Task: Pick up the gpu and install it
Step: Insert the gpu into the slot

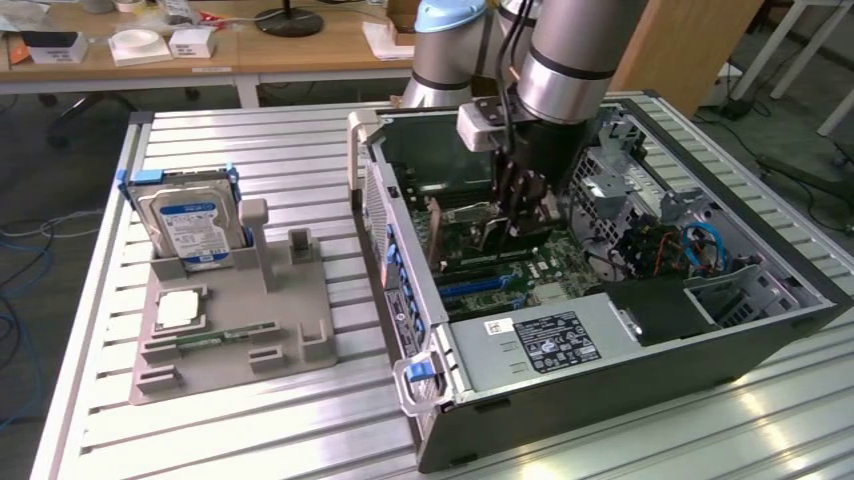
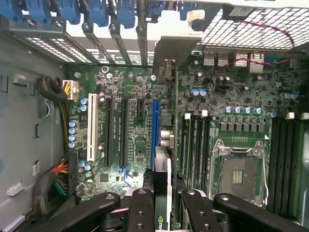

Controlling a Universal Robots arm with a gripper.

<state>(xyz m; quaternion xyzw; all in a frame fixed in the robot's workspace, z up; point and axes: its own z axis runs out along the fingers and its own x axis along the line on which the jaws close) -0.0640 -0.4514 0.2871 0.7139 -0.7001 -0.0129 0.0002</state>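
Where the arm [image 1: 574,50] enters the exterior view at 12 o'clock, it stands near-vertical w/ the wrist pointing straight down into the open PC case [image 1: 667,375], which takes up the 3 o'clock half of the desk [image 1: 267,140]. The gripper [image 1: 518,215] hangs low inside the case, just above the mobo [image 1: 534,265], approx mid-case.

In the wrist view the fingers [image 2: 142,208] are clamped on the gpu [image 2: 163,166], one each side, w/ the card standing on edge btwn them. Its metal end bracket [image 2: 171,50] reaches the case's rear slot wall. The card runs just beside the long blue slot [image 2: 155,130]; can't tell if its edge touches the slot or sits in it.

In the exterior view the card is mostly hidden behind the fingers & wrist. The arm's base is cut off at 12 o'clock. The gripped part of the card is covered by the fingers.

At 9 o'clock of the case, well apart, a grey fixture [image 1: 267,300] holds an HDD [image 1: 194,225] upright at its 11 o'clock corner & a memory stick [image 1: 227,337] lying flat nearer 6 o'clock.
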